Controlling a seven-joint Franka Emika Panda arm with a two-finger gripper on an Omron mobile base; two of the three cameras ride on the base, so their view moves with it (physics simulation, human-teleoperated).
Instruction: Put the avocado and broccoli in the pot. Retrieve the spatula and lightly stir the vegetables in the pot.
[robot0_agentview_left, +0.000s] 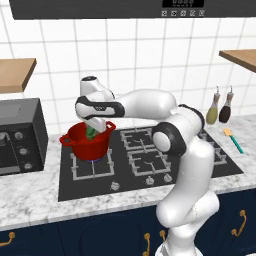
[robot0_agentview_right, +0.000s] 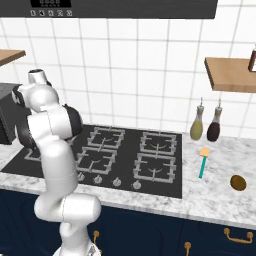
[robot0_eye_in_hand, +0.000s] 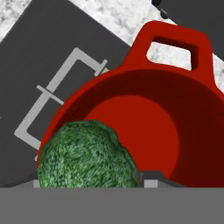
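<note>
Currently, going L to R: pot (robot0_agentview_left: 88, 142) sits on front-left burner of stove (robot0_agentview_left: 150, 160), nr bench's left end. End effector (robot0_agentview_left: 93, 131) hangs over pot mouth, gripping the broccoli (robot0_eye_in_hand: 85, 155) betw. its jaws, prob. so the drop lands inside; pot floor looks bare. Spatula (robot0_agentview_right: 202, 161) lies on bench right of stove, below two bottles (robot0_agentview_right: 205, 124) by back wall. Avocado (robot0_agentview_right: 238, 182) rests nr front-right edge, well apart from pot, not yet fetched.

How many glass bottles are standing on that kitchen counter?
2. A yellowish bottle and a dark bottle stand side by side against the tiled wall, right of the stove. Others may be hidden.
</note>
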